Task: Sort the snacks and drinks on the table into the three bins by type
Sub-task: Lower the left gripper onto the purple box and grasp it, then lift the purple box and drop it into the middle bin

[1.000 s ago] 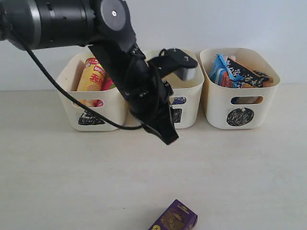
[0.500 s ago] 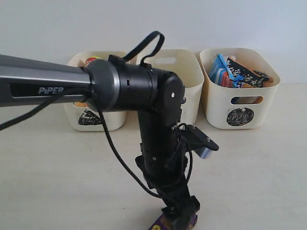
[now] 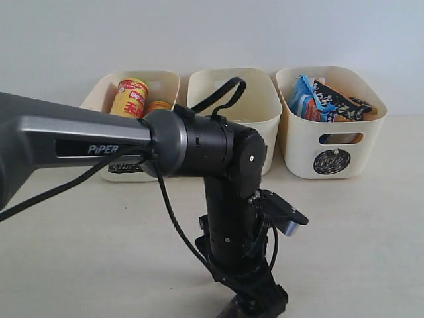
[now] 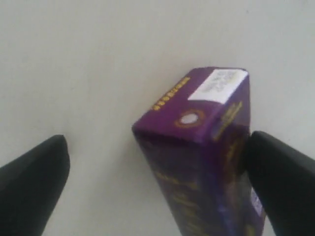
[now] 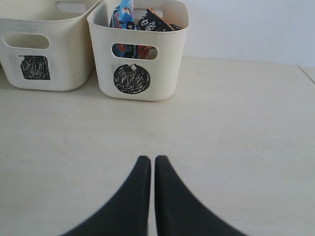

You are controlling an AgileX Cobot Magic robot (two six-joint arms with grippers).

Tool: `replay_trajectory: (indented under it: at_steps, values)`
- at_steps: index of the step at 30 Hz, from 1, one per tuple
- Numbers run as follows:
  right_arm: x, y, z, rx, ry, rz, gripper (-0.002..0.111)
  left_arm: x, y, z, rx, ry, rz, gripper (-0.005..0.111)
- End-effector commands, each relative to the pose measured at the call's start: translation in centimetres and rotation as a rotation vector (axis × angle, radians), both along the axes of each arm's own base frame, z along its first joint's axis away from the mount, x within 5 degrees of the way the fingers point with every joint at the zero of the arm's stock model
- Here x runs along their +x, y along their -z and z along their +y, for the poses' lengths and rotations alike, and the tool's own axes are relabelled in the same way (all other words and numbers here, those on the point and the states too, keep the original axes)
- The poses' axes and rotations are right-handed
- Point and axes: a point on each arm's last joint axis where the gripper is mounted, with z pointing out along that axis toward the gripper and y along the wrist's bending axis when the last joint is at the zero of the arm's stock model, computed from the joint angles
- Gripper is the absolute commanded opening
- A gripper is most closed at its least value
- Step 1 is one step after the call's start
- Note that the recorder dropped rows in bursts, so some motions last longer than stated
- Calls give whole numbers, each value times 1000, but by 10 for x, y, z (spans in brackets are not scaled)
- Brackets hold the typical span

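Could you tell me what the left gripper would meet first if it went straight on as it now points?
Most likely the dark purple boxy carton, lying on the pale beige table between the left gripper's open fingers.

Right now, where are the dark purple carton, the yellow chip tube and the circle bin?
dark purple carton [image 4: 194, 162], left wrist view, long side.
yellow chip tube [image 3: 129, 99], exterior view, on its label.
circle bin [image 5: 167, 73], right wrist view, bare front wall.

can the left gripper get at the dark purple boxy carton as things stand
Probably yes. The left gripper is open and straddles the dark purple boxy carton, one finger close against its side, the other apart over the pale beige table. Nothing else lies between them.
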Motion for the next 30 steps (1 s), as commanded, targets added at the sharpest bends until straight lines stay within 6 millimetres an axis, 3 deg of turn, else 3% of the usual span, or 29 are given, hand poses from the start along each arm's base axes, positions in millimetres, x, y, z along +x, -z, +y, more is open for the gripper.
replay_trajectory:
  at_steps: [1,4,6,9,10,11,16,23,30]
  values:
    - [0,1,0,-1,3,-8,0,2,24,1,55,23,-24,87]
    - [0,1,0,-1,3,-8,0,2,24,2,58,32,-29,85]
    - [0,1,0,-1,3,-8,0,2,24,2,58,34,-29,75]
    - [0,1,0,-1,3,-8,0,2,24,2,55,55,-30,38]
    - [0,1,0,-1,3,-8,0,2,22,1,51,59,-33,15]
    - [0,1,0,-1,3,-8,0,2,22,1,45,90,-35,5]
    - [0,1,0,-1,3,-8,0,6,-2,-2,-30,92,-106,4]
    - [0,1,0,-1,3,-8,0,15,-73,-3,-135,106,-284,4]
    - [0,1,0,-1,3,-8,0,55,-139,7,-346,-25,-564,4]
